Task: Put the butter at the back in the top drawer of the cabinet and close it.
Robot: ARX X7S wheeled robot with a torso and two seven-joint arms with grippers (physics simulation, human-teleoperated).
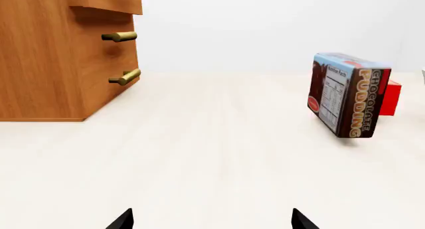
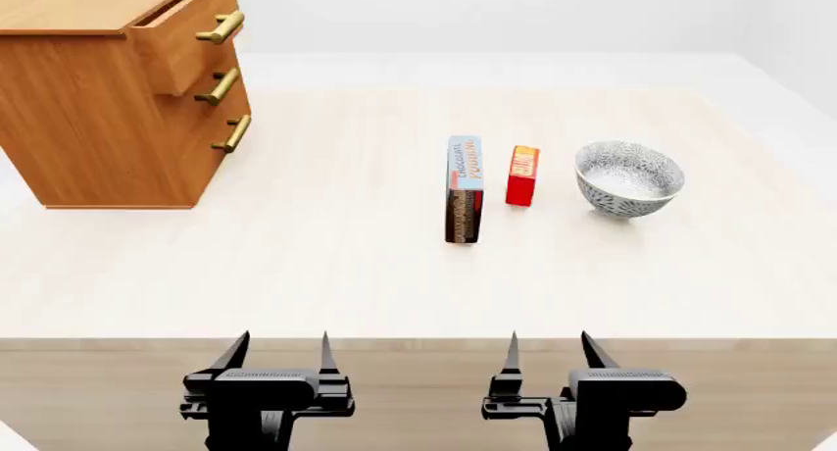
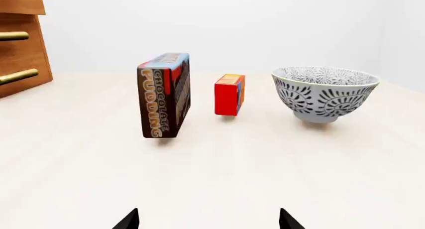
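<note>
Head view: small red butter [image 2: 523, 175] box upright beside pudding box [image 2: 464, 188]; both hands [image 2: 280, 353] [image 2: 548, 351] open, empty.

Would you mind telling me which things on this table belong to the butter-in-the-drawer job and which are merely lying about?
For the job:
- butter, between the other box and the bowl
- top drawer, already partly open
- cabinet

Lying about:
- chocolate pudding box
- patterned bowl
</note>
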